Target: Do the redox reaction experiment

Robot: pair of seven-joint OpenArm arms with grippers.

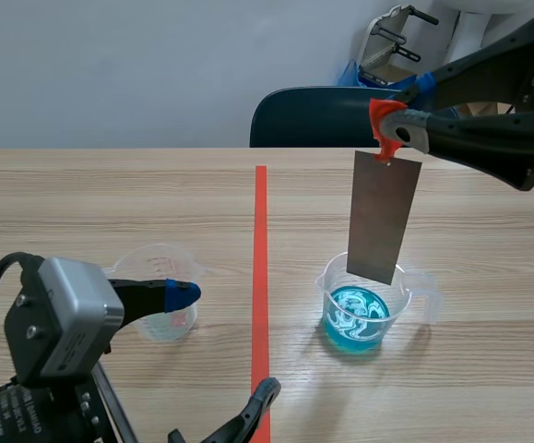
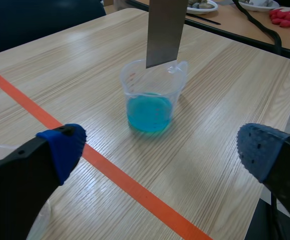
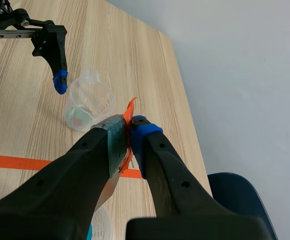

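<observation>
Right gripper (image 1: 388, 125): clenched on the orange clip (image 1: 384, 140) at the top of the metal plate (image 1: 383, 217). Its arm enters high from the desk's right side, fingers levelled toward the middle. The plate hangs upright from the clip.

The plate's lower edge is over the blue-liquid beaker (image 1: 356, 314), which stands on the desk's (image 1: 110, 203) right half, just right of the tape line (image 1: 261, 240) and nearer the robot's edge. The scene view shows this edge overlapping the beaker's rim. The left wrist view shows it at about rim level, above the liquid.

The right wrist view shows only the clip's tip and a sliver of plate between the pads. The blue-liquid beaker below is almost wholly hidden by the fingers.

Left gripper (image 2: 160, 149): released, fingers wide apart, held low over the desk's left half near the robot's edge and holding nothing. One blue pad sits at the rim of the clear beaker (image 1: 160, 305). Contact cannot be confirmed. The right wrist view shows a faint residue in its base. In the left wrist view it is cut off to a strip of rim under one finger.

A dark chair (image 1: 313, 115) stands beyond the far edge.
</observation>
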